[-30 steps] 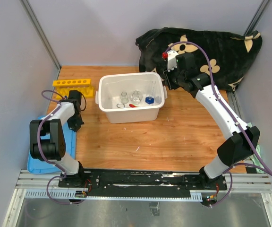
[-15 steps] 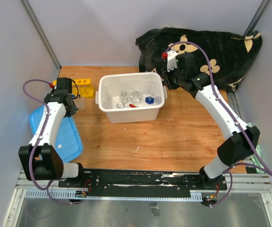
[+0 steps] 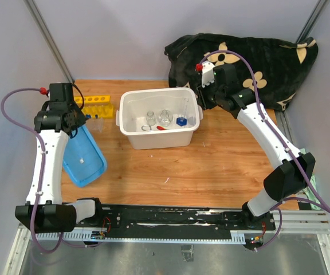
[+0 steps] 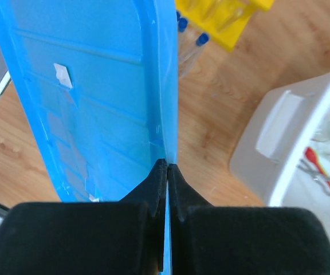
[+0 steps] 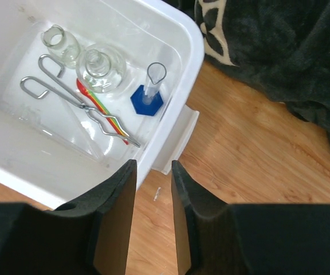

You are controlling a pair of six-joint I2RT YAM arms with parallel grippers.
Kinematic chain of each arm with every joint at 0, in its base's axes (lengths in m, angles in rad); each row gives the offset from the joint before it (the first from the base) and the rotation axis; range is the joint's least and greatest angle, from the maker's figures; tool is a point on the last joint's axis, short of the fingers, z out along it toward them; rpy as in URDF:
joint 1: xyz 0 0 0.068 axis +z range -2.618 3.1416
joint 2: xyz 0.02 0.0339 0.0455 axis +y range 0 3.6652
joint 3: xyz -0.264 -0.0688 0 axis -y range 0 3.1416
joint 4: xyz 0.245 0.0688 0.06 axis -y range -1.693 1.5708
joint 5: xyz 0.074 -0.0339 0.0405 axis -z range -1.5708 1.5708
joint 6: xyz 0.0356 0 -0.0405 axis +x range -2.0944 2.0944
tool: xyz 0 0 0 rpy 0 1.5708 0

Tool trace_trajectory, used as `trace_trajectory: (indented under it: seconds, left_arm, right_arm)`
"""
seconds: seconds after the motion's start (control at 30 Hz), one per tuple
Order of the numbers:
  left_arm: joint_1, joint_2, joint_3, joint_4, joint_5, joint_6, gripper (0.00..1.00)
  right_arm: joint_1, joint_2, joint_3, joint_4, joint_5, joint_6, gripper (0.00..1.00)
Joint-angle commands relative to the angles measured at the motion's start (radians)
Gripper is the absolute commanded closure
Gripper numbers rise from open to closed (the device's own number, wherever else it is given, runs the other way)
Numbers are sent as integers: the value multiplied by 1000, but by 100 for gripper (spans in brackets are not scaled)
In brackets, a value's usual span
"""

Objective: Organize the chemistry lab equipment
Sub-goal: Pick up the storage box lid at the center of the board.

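My left gripper (image 4: 167, 166) is shut on the edge of the blue lid (image 4: 96, 103), holding it tilted above the table's left side (image 3: 83, 154). Just beyond it stands the yellow rack (image 4: 234, 20) with blue-capped tubes (image 4: 200, 40) next to it. The white bin (image 5: 193, 40) holds a small beaker (image 5: 56, 37), a flask (image 5: 99, 63), metal tweezers (image 5: 50, 86), a red-orange tool (image 5: 99, 106) and a blue-based glass piece (image 5: 148, 100). My right gripper (image 5: 152, 166) hangs open above the bin's right rim with nothing between its fingers.
A black flower-patterned blanket (image 3: 251, 57) is heaped at the back right, close behind the right arm. The yellow rack (image 3: 93, 101) stands left of the bin (image 3: 132, 140), beside the left gripper (image 3: 73, 123). Grey walls close in both sides.
The left arm has swung up and away from its base, lifting the blue lid from flat at the table's left edge to a tilt near the rack. The right arm has stayed put.
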Motion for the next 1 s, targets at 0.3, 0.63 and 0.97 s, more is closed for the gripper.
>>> trace_trajectory:
  seconds: [0.3, 0.63, 0.97]
  left_arm:
    - [8, -14, 386, -57, 119, -105, 100]
    - [8, 44, 551, 35, 262, -173, 100]
    - [-14, 188, 684, 194, 379, -242, 100]
  right_arm:
    - [-15, -20, 105, 59, -335, 246, 55]
    - [-140, 4, -103, 782, -805, 1119, 42]
    - [-142, 216, -251, 1838, -800, 2082, 40]
